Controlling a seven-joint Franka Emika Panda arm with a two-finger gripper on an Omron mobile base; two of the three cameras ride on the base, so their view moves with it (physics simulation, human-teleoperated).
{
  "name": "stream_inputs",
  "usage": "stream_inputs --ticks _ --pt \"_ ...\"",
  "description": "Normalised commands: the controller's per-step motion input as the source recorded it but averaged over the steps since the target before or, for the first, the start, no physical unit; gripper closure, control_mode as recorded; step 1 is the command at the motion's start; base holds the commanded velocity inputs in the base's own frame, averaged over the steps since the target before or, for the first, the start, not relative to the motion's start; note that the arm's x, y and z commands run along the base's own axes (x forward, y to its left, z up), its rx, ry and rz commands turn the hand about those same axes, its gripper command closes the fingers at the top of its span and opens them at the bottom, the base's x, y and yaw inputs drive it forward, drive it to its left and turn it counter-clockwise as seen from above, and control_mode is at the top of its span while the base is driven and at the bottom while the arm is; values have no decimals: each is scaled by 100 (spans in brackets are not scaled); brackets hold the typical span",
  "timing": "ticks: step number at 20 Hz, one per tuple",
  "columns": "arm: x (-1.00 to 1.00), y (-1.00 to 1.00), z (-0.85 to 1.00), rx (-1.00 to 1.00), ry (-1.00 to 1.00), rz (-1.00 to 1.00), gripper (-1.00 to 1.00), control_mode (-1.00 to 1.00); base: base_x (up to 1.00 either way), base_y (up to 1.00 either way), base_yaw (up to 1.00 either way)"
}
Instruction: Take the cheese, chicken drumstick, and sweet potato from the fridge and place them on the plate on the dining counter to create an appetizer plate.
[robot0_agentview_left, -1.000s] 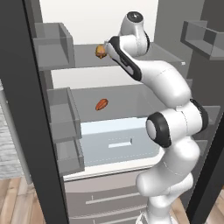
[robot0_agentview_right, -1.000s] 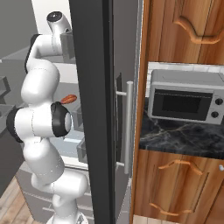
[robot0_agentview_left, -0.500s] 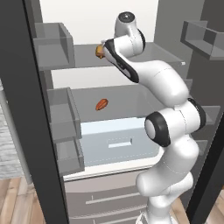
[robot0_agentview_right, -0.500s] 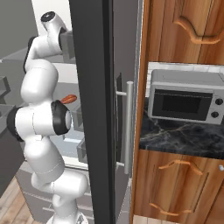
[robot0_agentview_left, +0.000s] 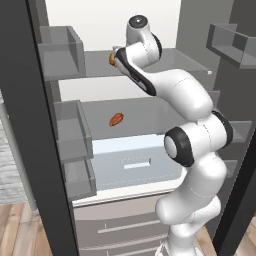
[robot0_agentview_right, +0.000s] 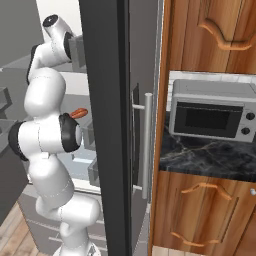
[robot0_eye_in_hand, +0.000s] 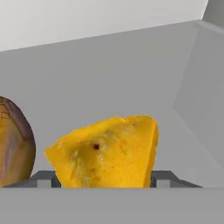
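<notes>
You are at the very start, as I judge it: all three foods sit inside the fridge (robot0_agentview_left: 65, 55), and nothing has gone to the plate. Your end effector (robot0_eye_in_hand: 105, 178) reaches onto the upper shelf, its two tips standing either side of the cheese (robot0_eye_in_hand: 105, 153); whether they already press it you cannot tell. The cheese is a rough yellow-orange wedge with a pitted face. At its 9 o'clock in the hand view lies the chicken drumstick (robot0_eye_in_hand: 14, 144), golden-brown with dark patches. The sweet potato (robot0_agentview_left: 116, 119) rests on the shelf below, at 6 o'clock from the end effector.
</notes>
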Motion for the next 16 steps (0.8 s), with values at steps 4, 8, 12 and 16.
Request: stream_inputs --ticks 4,8,12,16 --pt "-38 0 -1 0 -1 -4 100 -100 0 0 0" --pt "-97 0 0 0 0 -2 100 -100 0 0 0" --pt "-100 0 -1 0 -6 -2 100 -100 0 0 0" --pt "-96 0 -4 0 -6 -1 100 -100 0 0 0"
